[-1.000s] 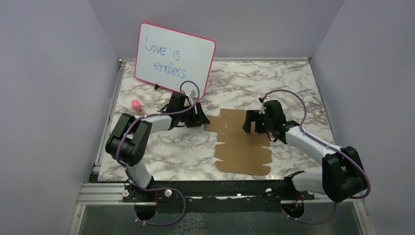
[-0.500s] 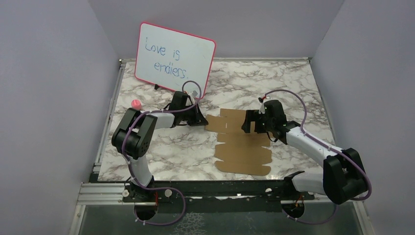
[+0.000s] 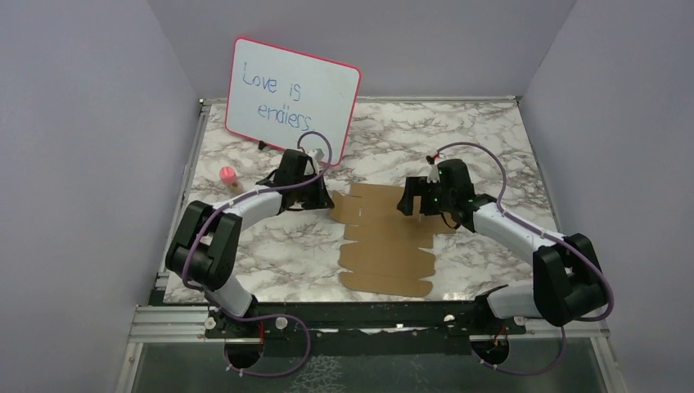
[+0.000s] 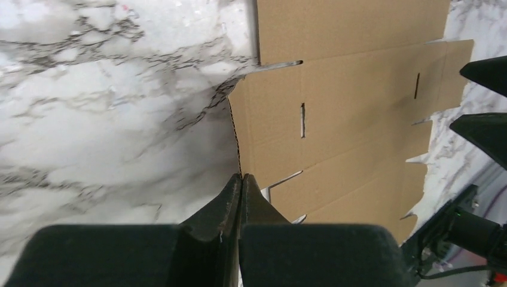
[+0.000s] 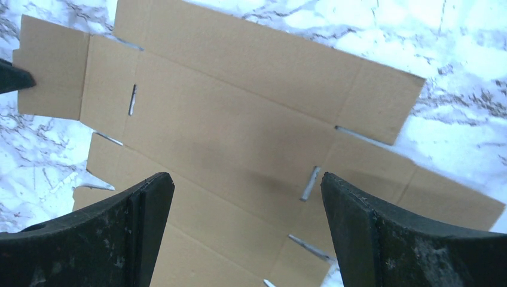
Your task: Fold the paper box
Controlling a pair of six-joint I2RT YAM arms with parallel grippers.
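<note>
Jaws: left pinching the cardboard box blank [image 3: 385,246], right spread above; you should drag it flat along the bench [image 3: 491,139].

The paper box [image 3: 385,241] lies flat on the table — an unfolded brown die-cut sheet with flaps and slits.
</note>
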